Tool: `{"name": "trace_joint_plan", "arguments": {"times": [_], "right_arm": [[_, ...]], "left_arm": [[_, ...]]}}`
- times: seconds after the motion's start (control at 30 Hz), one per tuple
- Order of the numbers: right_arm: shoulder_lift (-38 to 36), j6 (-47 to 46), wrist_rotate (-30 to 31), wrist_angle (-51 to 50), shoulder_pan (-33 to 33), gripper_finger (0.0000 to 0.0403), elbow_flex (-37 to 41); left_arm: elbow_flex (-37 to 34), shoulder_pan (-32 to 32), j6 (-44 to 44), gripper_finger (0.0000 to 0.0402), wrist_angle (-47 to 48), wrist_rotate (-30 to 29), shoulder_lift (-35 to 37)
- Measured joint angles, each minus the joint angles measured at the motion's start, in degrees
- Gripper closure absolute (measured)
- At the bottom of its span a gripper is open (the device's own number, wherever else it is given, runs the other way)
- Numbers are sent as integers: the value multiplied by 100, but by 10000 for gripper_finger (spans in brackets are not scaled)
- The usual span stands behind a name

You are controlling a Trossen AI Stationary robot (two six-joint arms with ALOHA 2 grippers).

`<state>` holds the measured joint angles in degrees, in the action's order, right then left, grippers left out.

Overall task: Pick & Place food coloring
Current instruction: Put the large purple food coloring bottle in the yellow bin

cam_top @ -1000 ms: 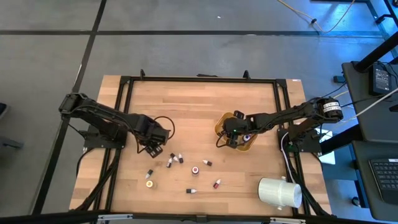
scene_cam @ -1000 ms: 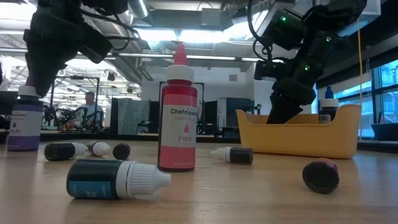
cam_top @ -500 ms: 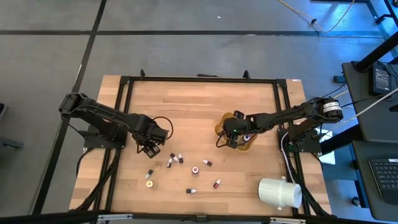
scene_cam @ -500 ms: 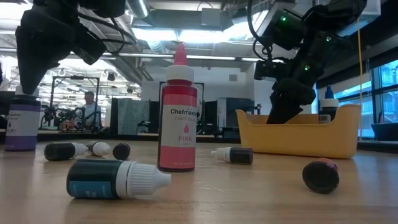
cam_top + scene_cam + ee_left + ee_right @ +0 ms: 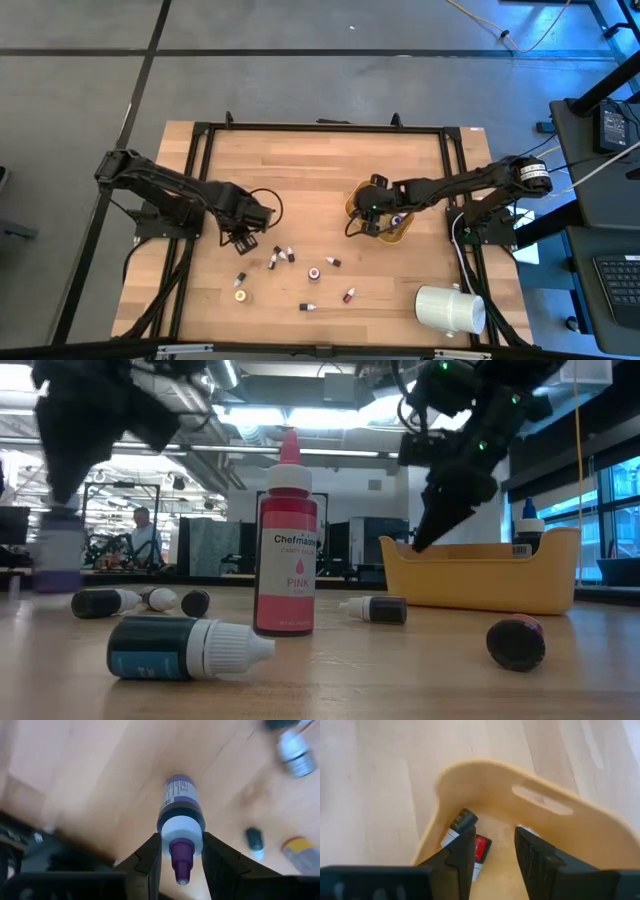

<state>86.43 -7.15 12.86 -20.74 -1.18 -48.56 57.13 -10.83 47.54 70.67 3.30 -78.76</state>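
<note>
Several small food coloring bottles (image 5: 290, 256) lie and stand on the wooden table; in the low view a pink one (image 5: 289, 540) stands upright and a teal one (image 5: 185, 648) lies near. My left gripper (image 5: 243, 238) points down, shut on an upright purple bottle (image 5: 179, 800), which shows blurred at the left of the low view (image 5: 52, 555). My right gripper (image 5: 425, 538) hangs open over the yellow bowl (image 5: 400, 236), nothing between its fingers. More bottles (image 5: 480, 849) lie inside the bowl (image 5: 560, 830). My left gripper pinches the purple bottle's white cap (image 5: 192, 827) between its two fingers, one on each side, just below the purple tip. The fingers come from above, pointing down. The bottle is upright below them; I cannot tell whether its base is off the table.
A big white cylinder (image 5: 450, 308) lies at the table's near right corner. A black frame (image 5: 320, 127) runs round the table's edges. Bare wood lies at the far half of the table, between the arms.
My left gripper has stayed over the purple bottle, rolled a little, and drawn its fingers in onto the cap; the bottle now shows blurred. My right gripper has risen from inside the yellow bowl until its fingertips are about at the rim, still open.
</note>
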Motion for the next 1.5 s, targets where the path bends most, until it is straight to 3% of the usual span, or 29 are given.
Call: {"name": "trace_joint_plan", "arguments": {"times": [0.17, 0.33, 0.6, 0.7, 0.8, 1.13, 1.3, 1.5], "right_arm": [[-26, 182, 29, -560, -167, 265, -451], [-533, 289, 363, -709, -459, 265, -408], [-1683, -13, 456, -533, -1022, 265, -135], [-1951, -157, 468, -455, -1212, 265, -95], [-2087, -315, 468, -424, -1308, 265, -89], [-2107, -622, 464, -594, -1333, 265, -87], [-2107, -632, 464, -743, -1333, 265, -82], [-2107, -632, 462, -749, -1333, 265, -80]], "left_arm": [[561, 4, -416, 294, -165, -708, 2], [840, 4, -1110, 292, -1150, -1113, 2], [843, 201, -2466, 291, -3010, -1087, -210], [880, 347, -2973, 292, -3612, -598, -502], [1299, 477, -3344, 292, -3492, -173, -984], [3498, 585, -4505, 291, -1887, -202, -2865], [4042, 589, -4739, 288, -1511, -219, -3488], [4143, 597, -4742, 283, -1259, -207, -3676]]}}
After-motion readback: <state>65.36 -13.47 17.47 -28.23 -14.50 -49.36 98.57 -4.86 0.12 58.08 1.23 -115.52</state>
